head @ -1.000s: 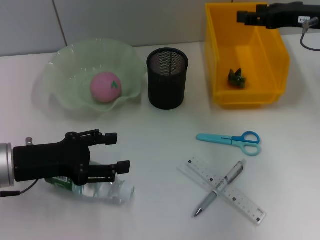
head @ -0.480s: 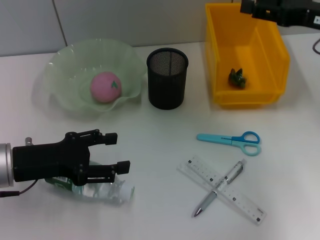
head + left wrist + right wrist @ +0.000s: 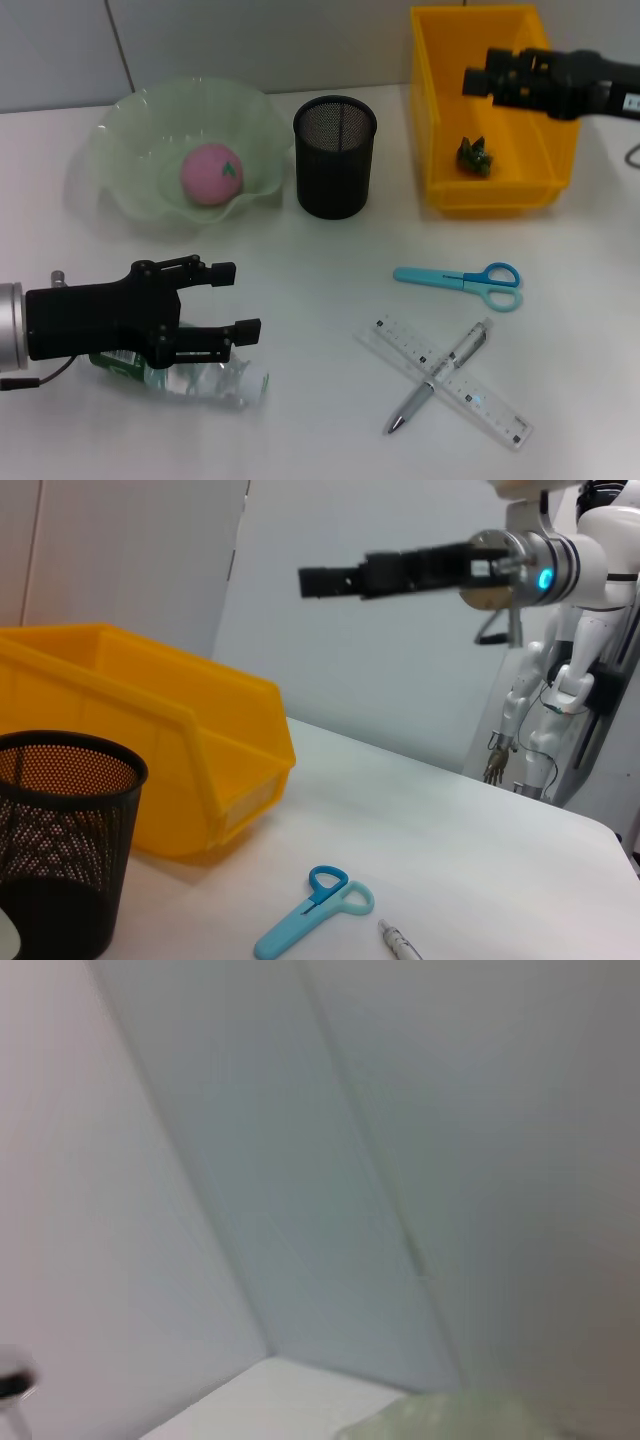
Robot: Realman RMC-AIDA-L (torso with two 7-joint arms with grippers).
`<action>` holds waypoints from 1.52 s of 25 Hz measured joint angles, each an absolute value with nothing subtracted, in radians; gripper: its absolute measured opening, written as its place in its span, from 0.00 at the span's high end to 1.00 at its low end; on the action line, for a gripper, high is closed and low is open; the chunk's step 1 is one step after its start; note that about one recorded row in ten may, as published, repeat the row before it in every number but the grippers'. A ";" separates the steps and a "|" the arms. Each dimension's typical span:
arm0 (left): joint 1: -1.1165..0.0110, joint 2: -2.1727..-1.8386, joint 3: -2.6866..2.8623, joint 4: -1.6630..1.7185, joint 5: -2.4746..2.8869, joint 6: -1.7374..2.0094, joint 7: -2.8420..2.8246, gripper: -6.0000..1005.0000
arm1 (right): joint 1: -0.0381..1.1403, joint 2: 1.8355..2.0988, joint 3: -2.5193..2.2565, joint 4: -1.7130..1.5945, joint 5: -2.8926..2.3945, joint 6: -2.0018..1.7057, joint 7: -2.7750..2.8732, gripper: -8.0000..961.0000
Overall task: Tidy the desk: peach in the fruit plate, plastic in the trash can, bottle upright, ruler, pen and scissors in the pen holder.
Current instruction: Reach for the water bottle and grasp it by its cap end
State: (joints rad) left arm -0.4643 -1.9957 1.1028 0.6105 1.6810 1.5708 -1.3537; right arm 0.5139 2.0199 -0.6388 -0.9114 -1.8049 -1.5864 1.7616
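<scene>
Left pincer (image 3: 228, 300): spread wide, low over the bench (image 3: 330, 280) near its front left corner, fingers pointing right, just above the bottle.
Bottle (image 3: 200, 378): clear plastic, lying on its side beneath the left pincer, partly hidden by it.
Right pincer (image 3: 478, 80): held in the air over the yellow bin at the back right corner; its fingers are spread.
Bin (image 3: 440, 130): yellow, open-topped, with a small dark green crumpled scrap (image 3: 474, 155) lying on its floor.
Pen holder (image 3: 334, 156): black mesh cup, upright, near the back edge, between the plate and the bin.
Plate (image 3: 130, 150): pale green, wavy-rimmed, back left.
Peach (image 3: 211, 173): pink, resting in the plate.
Scissors (image 3: 462, 281): blue, flat on the bench, right of centre.
Ruler (image 3: 450, 383): clear, near the front edge.
Pen (image 3: 440, 375): lying crosswise over the ruler.
</scene>
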 joint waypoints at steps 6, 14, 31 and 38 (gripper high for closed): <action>-0.466 -1.996 1.103 0.610 1.684 1.570 -1.354 0.23 | 0.512 2.024 -0.641 -0.885 -1.892 -1.657 1.687 0.26; -0.466 -1.993 1.103 0.611 1.683 1.571 -1.358 0.24 | 0.524 2.027 -0.693 -0.861 -1.972 -1.670 1.660 0.26; -0.465 -1.991 1.091 0.611 1.686 1.571 -1.354 0.24 | 0.526 2.038 -0.794 -0.857 -2.050 -1.658 1.614 0.26; -0.459 -1.988 1.093 0.666 1.688 1.587 -1.353 0.25 | 0.524 2.039 -0.796 -0.857 -2.052 -1.656 1.613 0.26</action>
State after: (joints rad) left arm -0.4595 -1.9878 1.0934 0.6659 1.6879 1.5875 -1.3535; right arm 0.5245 2.0386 -0.7963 -0.8571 -2.0524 -1.6564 1.6129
